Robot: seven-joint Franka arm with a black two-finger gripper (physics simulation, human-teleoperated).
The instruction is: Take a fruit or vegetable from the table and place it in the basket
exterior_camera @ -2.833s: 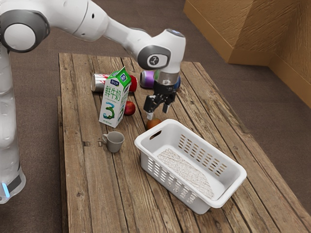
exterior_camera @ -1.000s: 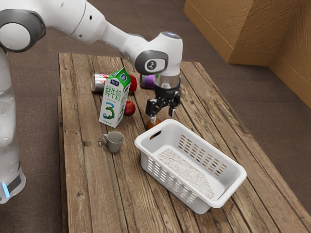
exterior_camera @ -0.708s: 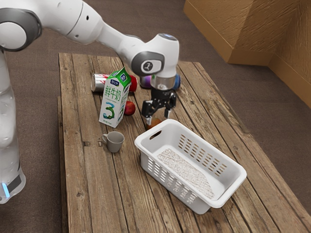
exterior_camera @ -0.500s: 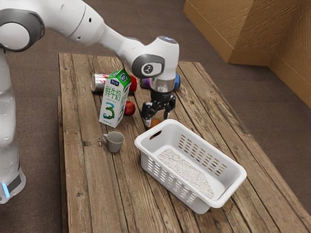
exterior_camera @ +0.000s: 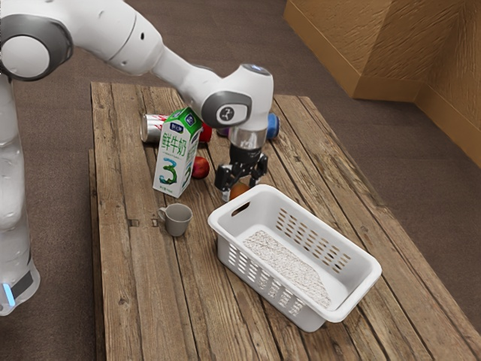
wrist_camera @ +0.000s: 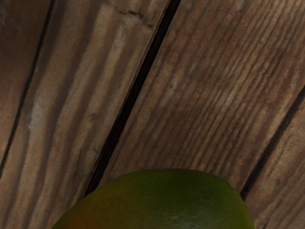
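In the exterior view my gripper is low over the table beside the basket's near-arm end, open, with its fingers on either side of an orange-coloured fruit. The fruit's lower part is hidden behind the basket rim. Seen from the hand, it is a smooth mango-like fruit, green shading to orange, directly under the hand. The white basket has slotted walls and a pale patterned patch on its floor. A red apple lies by the milk carton.
An upright milk carton and a grey cup stand toward the exterior view's left of the gripper. Behind are a silver-and-red can and a blue can. All rest on the wooden table.
My hand has shifted toward the exterior view's left and come down around the orange-coloured fruit. Carton, cup, apple and basket stand as before.
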